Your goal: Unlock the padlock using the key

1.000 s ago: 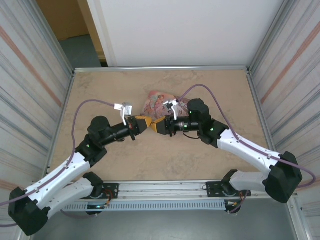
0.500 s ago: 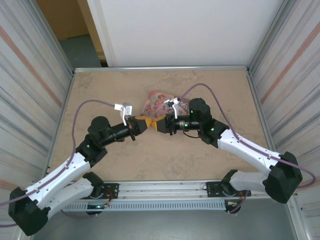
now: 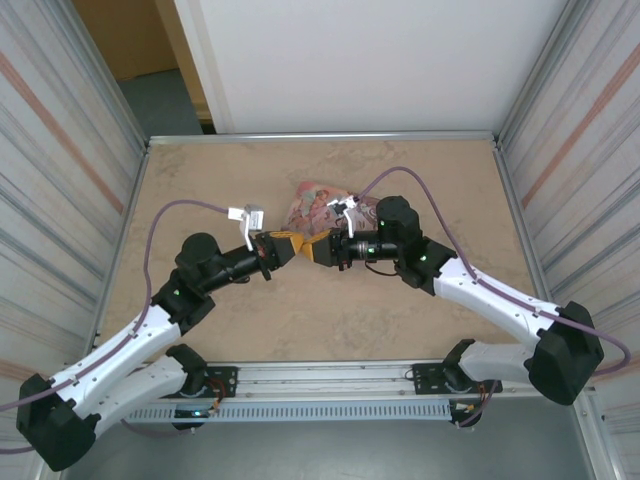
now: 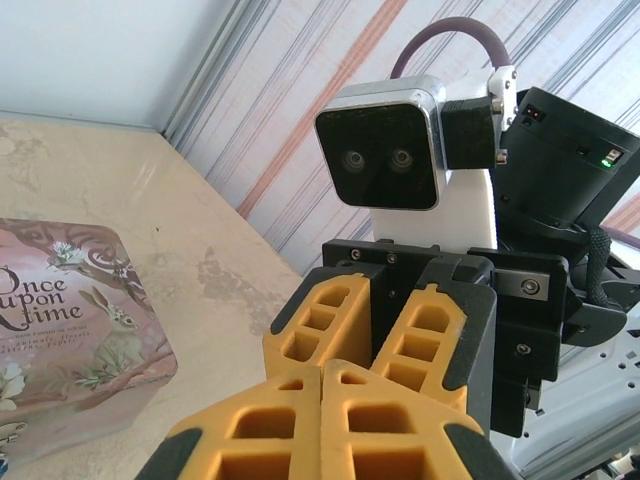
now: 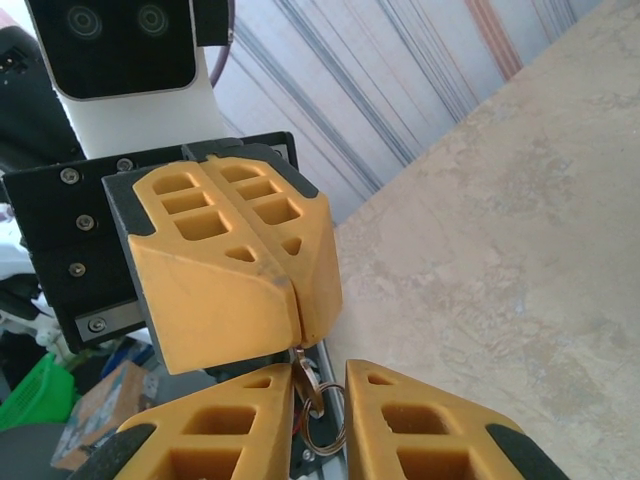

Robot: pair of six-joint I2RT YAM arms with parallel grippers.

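Padlock: too small to make out; I am judging it masked where the arms meet, centre of the top view. Jaws of the left gripper (image 5: 292, 290) are pressing together on a thin metal stem, probably the key (image 5: 297, 358); those of the right gripper (image 5: 322, 398) are standing slightly apart around the key ring (image 5: 322, 412), grip unclear to me. I am expecting a light, rigid, slick body, best pinched on its flat sides.

Thin metal key ring (image 5: 320, 408), mid-air
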